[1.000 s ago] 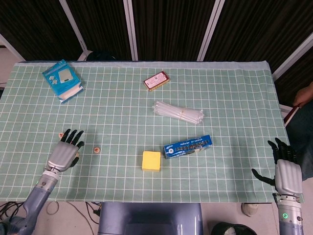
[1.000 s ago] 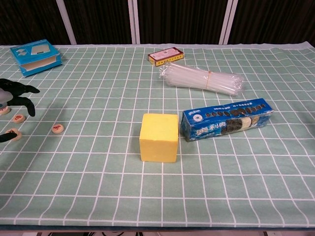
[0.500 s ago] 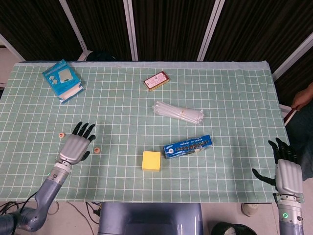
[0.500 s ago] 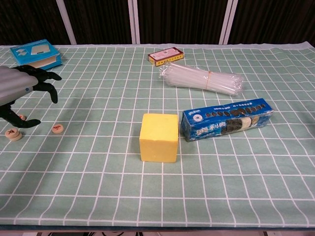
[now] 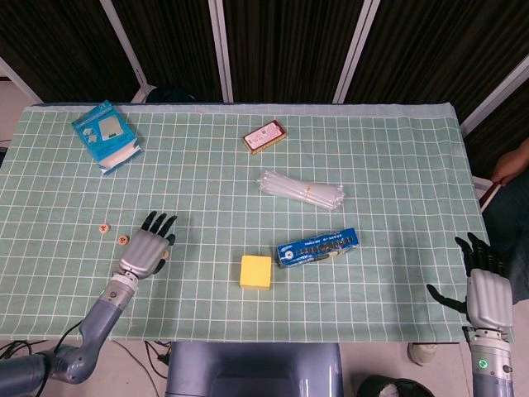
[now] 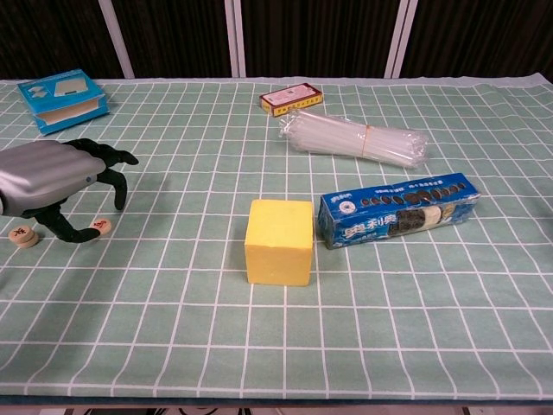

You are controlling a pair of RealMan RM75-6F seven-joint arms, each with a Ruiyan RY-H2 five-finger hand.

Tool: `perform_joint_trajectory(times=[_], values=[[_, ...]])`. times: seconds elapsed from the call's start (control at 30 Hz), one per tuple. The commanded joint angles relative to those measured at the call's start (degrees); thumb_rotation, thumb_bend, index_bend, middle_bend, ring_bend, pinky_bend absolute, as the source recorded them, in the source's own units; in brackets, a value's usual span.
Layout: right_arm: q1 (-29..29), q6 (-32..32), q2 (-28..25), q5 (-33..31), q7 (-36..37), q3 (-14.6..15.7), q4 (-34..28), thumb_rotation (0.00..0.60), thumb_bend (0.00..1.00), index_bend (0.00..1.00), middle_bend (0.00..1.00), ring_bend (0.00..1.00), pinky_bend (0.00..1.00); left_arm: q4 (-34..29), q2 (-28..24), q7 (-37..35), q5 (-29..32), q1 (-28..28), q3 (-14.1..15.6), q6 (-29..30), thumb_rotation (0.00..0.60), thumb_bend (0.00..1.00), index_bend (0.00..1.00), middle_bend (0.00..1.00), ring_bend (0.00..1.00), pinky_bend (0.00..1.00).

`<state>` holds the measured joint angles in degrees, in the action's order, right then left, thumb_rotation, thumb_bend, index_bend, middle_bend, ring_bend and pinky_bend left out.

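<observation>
My left hand [image 5: 147,251] hovers low over the green checked cloth [image 5: 372,149] at the front left, fingers spread and arched, holding nothing. In the chest view the left hand [image 6: 60,177] has its thumb tip just beside a small wooden disc [image 6: 101,226]; the head view hides only part of this disc under the hand. Another disc [image 6: 21,235] lies just left of the hand. The head view shows two discs [image 5: 121,240] [image 5: 102,228] to the hand's left. My right hand [image 5: 483,289] hangs off the table's right front corner, fingers apart and empty.
A yellow block [image 6: 279,241] and a blue cookie pack [image 6: 399,209] lie at centre front. Behind them are a clear-wrapped bundle of white sticks [image 6: 354,137] and a small red box [image 6: 291,98]. A blue box [image 6: 62,99] sits far left. A person's hand [image 5: 514,161] shows at the right edge.
My left hand has travelled right across the cloth, passing two discs and stopping over the third. The right hand has stayed where it was.
</observation>
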<state>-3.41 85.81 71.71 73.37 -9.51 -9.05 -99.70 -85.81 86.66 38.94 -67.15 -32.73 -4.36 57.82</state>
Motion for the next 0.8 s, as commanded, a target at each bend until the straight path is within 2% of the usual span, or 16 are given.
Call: perform_joint_trajectory(times=[0.03, 0.8], values=[[0.01, 0.04, 0.01, 0.00, 0.03, -0.01, 0.00, 0.600, 0.27, 0.12, 0.05, 0.00, 0.00, 0.96, 0.64, 0.77, 0.77, -0.19, 0.28, 0.23, 0.600, 0.30, 0.42, 0.05, 0.00, 0.00], [0.02, 0.09, 0.12, -0.30, 0.04, -0.14, -0.02, 0.600, 0.27, 0.12, 0.05, 0.00, 0.00, 1.59, 1.84, 2.76, 1.77, -1.14, 1.69, 1.56, 0.600, 0.31, 0.45, 0.06, 0.00, 0.00]])
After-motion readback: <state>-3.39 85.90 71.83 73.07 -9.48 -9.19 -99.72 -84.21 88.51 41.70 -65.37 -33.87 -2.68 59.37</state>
